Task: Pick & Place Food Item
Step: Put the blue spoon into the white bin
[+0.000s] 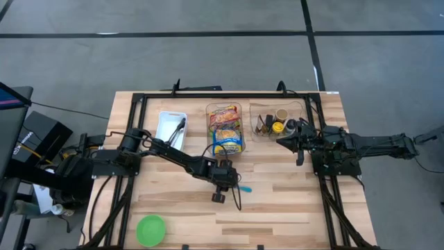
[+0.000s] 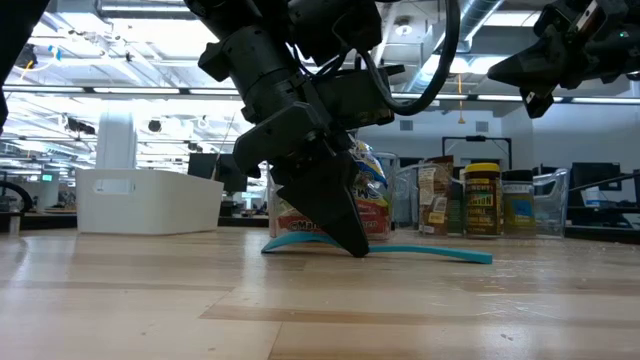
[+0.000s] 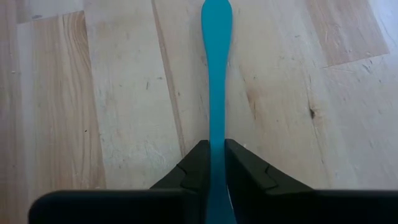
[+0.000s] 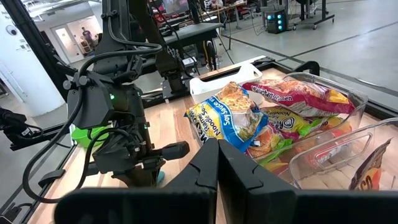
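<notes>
A thin blue utensil (image 3: 216,74) lies flat on the wooden table (image 1: 291,208), just in front of the clear bin of food packets (image 1: 225,128). My left gripper (image 1: 225,184) is down at the table and shut on this utensil; the low view shows its dark fingers (image 2: 345,235) reaching the tabletop with the blue strip (image 2: 440,253) running out to both sides. My right gripper (image 4: 217,163) is shut and holds nothing. It hovers above the table near the bin of jars (image 1: 274,121). My left gripper pinches the blue utensil's narrow stem (image 3: 217,144) between its two fingers, one on each long edge. The fingers slant down from the table's left side, in line with the utensil's length. The utensil's wider end (image 3: 216,18) stretches ahead, lying on the wood.
A white bin (image 1: 171,128) with a dark tool in it stands at the back left. A green bowl (image 1: 150,230) sits near the front left edge. A black frame (image 1: 139,139) runs round the work area. Bare wood lies at the front right.
</notes>
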`<state>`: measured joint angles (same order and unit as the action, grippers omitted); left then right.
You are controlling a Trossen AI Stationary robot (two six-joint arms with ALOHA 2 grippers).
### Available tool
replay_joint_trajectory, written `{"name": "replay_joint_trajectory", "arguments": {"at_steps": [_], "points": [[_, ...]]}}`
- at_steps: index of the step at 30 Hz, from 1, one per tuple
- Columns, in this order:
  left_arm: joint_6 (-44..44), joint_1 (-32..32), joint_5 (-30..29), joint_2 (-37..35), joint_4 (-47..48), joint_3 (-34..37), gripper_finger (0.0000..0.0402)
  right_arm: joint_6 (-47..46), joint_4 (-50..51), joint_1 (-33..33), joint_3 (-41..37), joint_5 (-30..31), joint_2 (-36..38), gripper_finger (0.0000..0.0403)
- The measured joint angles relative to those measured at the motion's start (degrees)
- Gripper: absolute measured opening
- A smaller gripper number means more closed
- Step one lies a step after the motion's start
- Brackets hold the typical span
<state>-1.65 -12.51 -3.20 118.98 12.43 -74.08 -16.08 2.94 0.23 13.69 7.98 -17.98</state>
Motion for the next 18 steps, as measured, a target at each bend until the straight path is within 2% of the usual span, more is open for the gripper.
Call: {"name": "replay_joint_trajectory", "arguments": {"at_steps": [6,14,18], "points": [[0.1,0.0,0.0,0.0,0.0,0.0,0.0020,0.0,0.0,0.0,0.0,0.0,0.0,0.0000],[0.2,0.0,0.0,0.0,-0.1,0.0,0.0040,0.0,0.0,0.0,0.0,0.0,0.0,0.0000],[0.2,0.0,-0.1,0.0,-0.1,0.0,0.0024,0.0,0.0,0.0,0.0,0.0,0.0,0.0000]]}}
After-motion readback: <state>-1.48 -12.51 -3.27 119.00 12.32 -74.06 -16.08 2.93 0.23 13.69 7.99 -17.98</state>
